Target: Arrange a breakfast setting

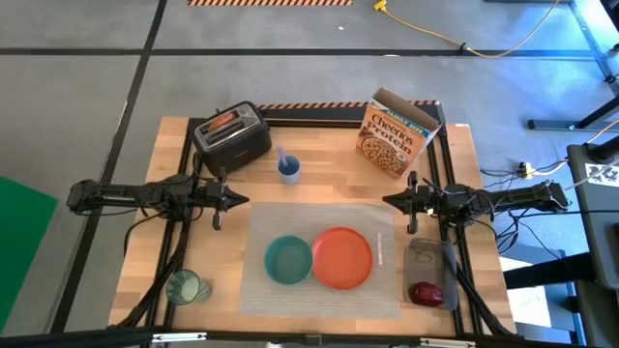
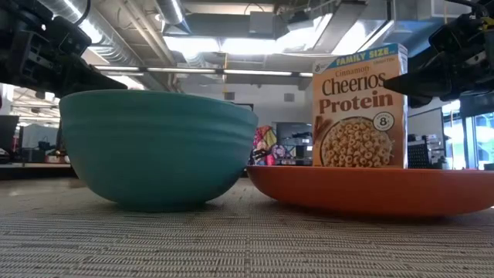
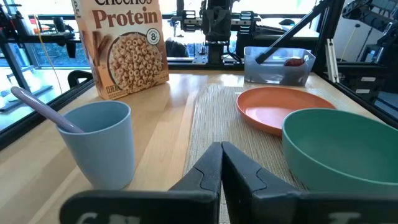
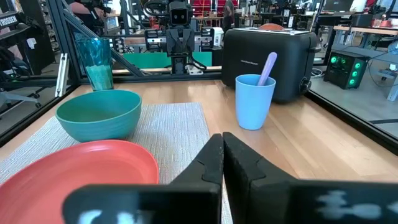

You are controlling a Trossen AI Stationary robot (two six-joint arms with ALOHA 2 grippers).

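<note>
A grey placemat (image 1: 319,290) lies at the table's middle. On it stand a teal bowl (image 1: 288,259) and, touching it on the right, an orange-red plate (image 1: 341,257). A greenish glass (image 1: 185,287) stands at the near left. A dark-red apple (image 1: 427,293) lies in a clear tray (image 1: 422,253) at the near right. Toast (image 1: 222,123) sticks out of a black toaster (image 1: 232,137) at the far left. My left gripper (image 1: 242,201) is shut and empty left of the mat. My right gripper (image 1: 390,201) is shut and empty right of it. I see no metal spoon.
A light-blue cup (image 1: 288,169) with a lilac spoon stands behind the mat. A Cheerios box (image 1: 395,137) stands at the far right. Bare wood lies between the mat and the cup.
</note>
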